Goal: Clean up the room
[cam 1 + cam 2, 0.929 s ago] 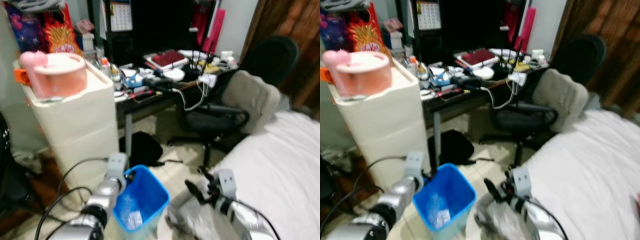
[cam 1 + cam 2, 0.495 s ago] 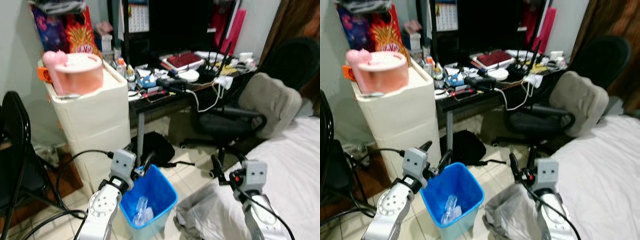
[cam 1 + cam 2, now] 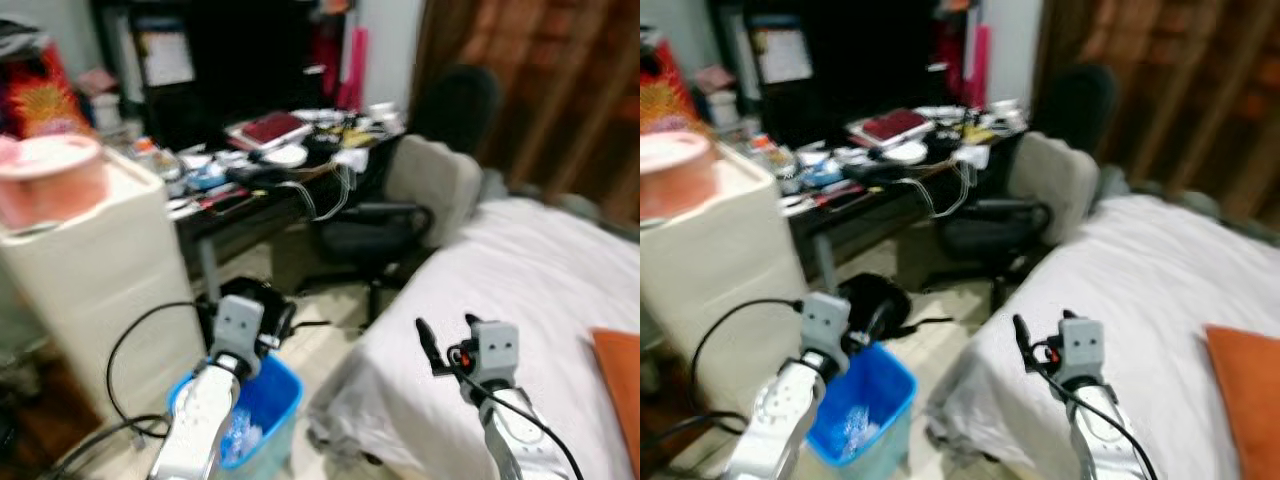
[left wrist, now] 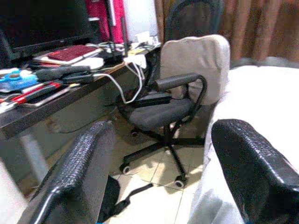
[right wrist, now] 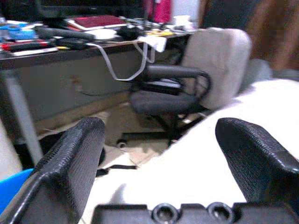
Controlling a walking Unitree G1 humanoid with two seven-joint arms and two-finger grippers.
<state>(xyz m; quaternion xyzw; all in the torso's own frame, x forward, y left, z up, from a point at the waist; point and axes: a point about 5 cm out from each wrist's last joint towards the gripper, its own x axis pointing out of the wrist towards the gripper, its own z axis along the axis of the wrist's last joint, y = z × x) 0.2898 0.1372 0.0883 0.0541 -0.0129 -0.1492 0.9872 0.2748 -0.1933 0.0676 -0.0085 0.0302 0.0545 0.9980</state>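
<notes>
A blue waste bin [image 3: 262, 408] stands on the tiled floor at the foot of a white cabinet, with clear plastic rubbish [image 3: 234, 442] inside it. My left gripper [image 3: 274, 326] hovers open and holds nothing just above the bin's far rim. In the left wrist view its fingers [image 4: 77, 173] stand wide apart, facing the office chair [image 4: 187, 70]. My right gripper [image 3: 447, 335] is open and holds nothing, raised over the near corner of the white bed [image 3: 520, 270]. The right wrist view has both fingers [image 5: 70, 168] spread, with a corner of the blue bin [image 5: 9, 191] below.
A cluttered dark desk [image 3: 250, 180] and a black office chair with a beige cushion [image 3: 425, 185] stand ahead. The white cabinet [image 3: 90, 270] carries a pink container [image 3: 50, 180]. A black bag [image 3: 250, 295] lies under the desk. An orange pillow [image 3: 620, 380] lies on the bed.
The camera has swung to the right, so the bed takes up more of the picture and the orange pillow has come into view. Both grippers remain open with nothing in them.
</notes>
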